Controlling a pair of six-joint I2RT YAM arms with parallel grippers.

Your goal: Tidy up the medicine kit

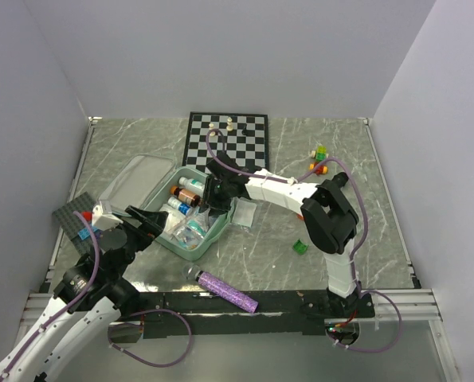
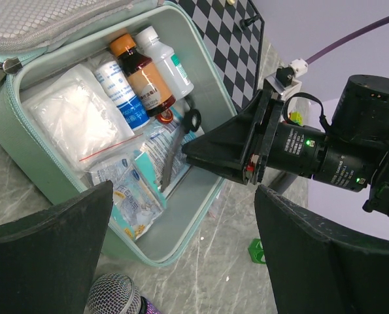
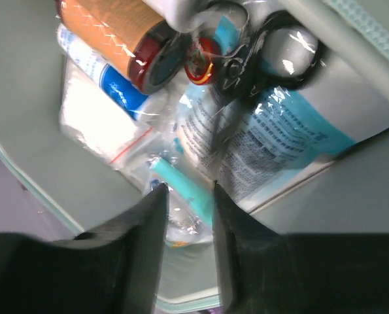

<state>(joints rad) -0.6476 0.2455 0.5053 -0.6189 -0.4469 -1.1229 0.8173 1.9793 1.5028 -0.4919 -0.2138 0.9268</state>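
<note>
Medicine kit [image 2: 24, 147]: lying open on the table at nine o'clock from centre, lid [image 1: 137, 179] folded back flat toward ten o'clock. Holding an amber bottle [image 2: 142, 75], a gauze bag [image 2: 70, 121] and black-handled scissors [image 2: 174, 147] laid over printed packets. Right gripper [image 3: 187, 191] reaching in from three o'clock, jaws parted a little, gripping nothing, tips close over the scissors. Left gripper [image 2: 184, 190] hovering at the kit's nine o'clock corner, jaws spread wide, empty.

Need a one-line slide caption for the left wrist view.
Open medicine kit packed with bottles, gauze and scissors; right gripper hovers over the scissors, left gripper open in the foreground.
</note>
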